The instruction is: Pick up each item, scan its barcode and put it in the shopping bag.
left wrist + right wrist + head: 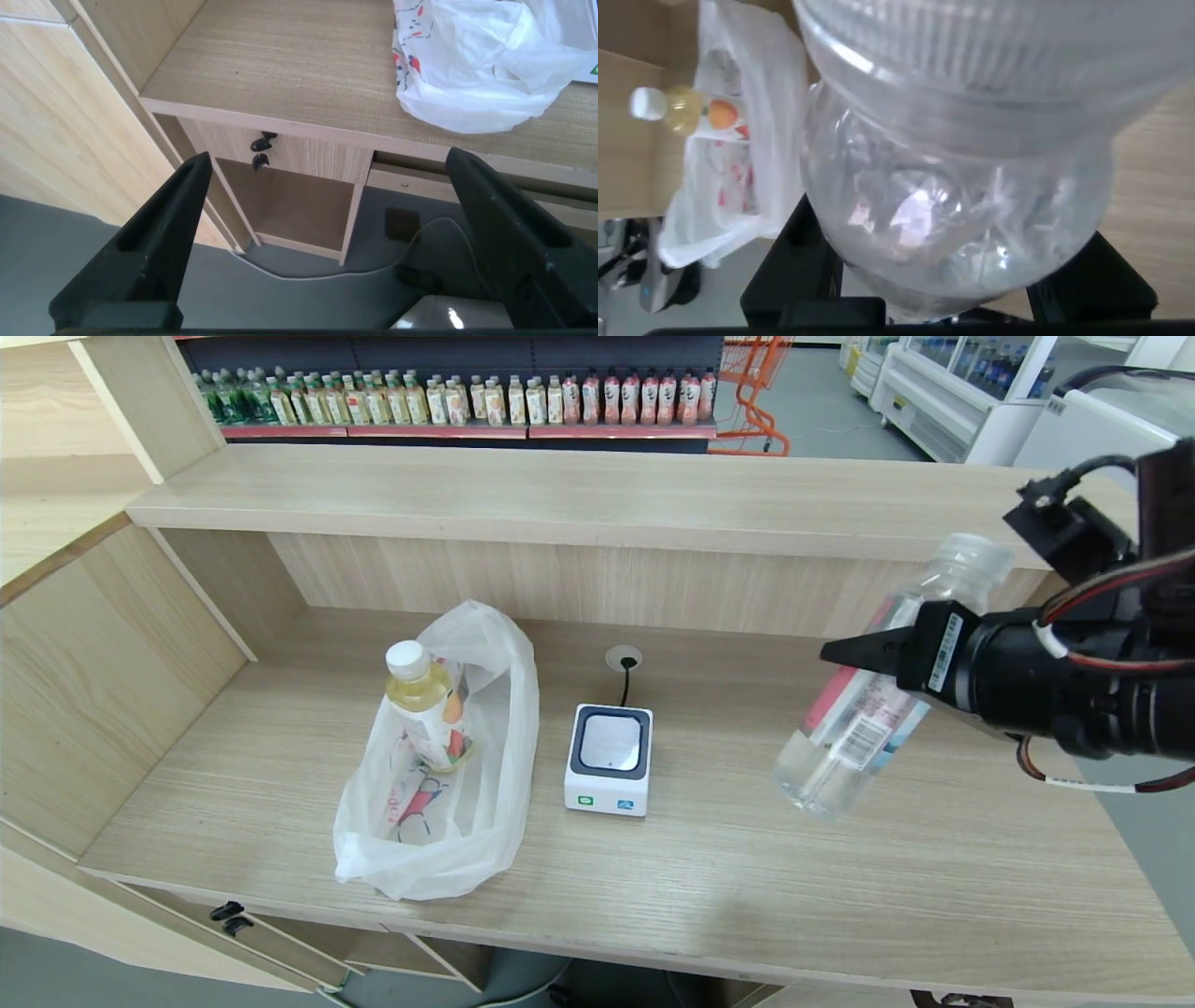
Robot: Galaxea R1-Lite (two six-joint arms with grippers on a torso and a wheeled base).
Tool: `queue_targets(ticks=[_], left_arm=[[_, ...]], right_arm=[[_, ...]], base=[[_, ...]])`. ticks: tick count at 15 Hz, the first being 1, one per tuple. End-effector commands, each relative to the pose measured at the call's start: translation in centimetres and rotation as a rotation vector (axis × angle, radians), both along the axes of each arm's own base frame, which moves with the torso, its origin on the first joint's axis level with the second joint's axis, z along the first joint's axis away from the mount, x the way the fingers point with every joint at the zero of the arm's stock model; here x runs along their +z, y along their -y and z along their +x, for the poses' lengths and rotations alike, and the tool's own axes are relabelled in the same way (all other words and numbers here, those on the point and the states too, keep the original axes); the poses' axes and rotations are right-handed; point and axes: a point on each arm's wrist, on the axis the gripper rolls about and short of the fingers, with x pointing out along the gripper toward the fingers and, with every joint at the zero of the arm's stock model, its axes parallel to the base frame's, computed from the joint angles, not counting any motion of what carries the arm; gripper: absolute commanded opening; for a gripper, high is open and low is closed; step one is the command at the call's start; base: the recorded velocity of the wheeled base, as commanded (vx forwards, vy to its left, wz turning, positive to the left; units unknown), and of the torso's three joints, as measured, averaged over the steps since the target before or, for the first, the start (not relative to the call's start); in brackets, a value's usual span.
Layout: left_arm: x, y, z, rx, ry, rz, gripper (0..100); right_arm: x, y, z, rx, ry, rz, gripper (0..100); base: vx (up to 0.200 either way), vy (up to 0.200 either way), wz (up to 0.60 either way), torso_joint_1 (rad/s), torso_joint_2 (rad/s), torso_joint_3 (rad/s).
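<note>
My right gripper (873,658) is shut on a clear water bottle (864,709) with a red and blue label, held tilted in the air to the right of the scanner (609,758). The bottle (962,177) fills the right wrist view between the dark fingers (799,271). A white shopping bag (448,775) lies open on the counter left of the scanner, with a yellow tea bottle (425,709) standing in it. The bag (729,159) and tea bottle (677,107) show beyond the held bottle. My left gripper (327,243) hangs open above the counter's front edge, near the bag (476,65).
The wooden counter (709,859) has a raised back ledge (560,495) and a side wall on the left. A cable hole (624,660) sits behind the scanner. A drawer handle (262,149) is under the counter front. Store shelves of bottles stand behind.
</note>
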Motion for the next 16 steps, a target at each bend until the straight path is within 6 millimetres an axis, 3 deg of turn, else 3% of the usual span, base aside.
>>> queue_targets(ticks=[1, 4, 9, 16], left_arm=[[0.0, 0.0, 0.0, 0.000, 0.000, 0.000, 100], [0.0, 0.0, 0.0, 0.000, 0.000, 0.000, 100], [0.0, 0.0, 0.0, 0.000, 0.000, 0.000, 100], [0.0, 0.0, 0.0, 0.000, 0.000, 0.000, 100]], right_arm=[[3.0, -2.1, -2.9, 0.057, 0.034, 0.059, 0], [3.2, -3.7, -4.0, 0.110, 0.022, 0.057, 0], [3.3, -6.7, -7.7, 0.300, 0.006, 0.069, 0], [4.0, -8.3, -8.1, 0.340, 0.018, 0.082, 0]], base=[[0.000, 0.000, 0.00, 0.000, 0.00, 0.000], [0.000, 0.000, 0.00, 0.000, 0.00, 0.000], [0.000, 0.000, 0.00, 0.000, 0.00, 0.000], [0.000, 0.000, 0.00, 0.000, 0.00, 0.000]])
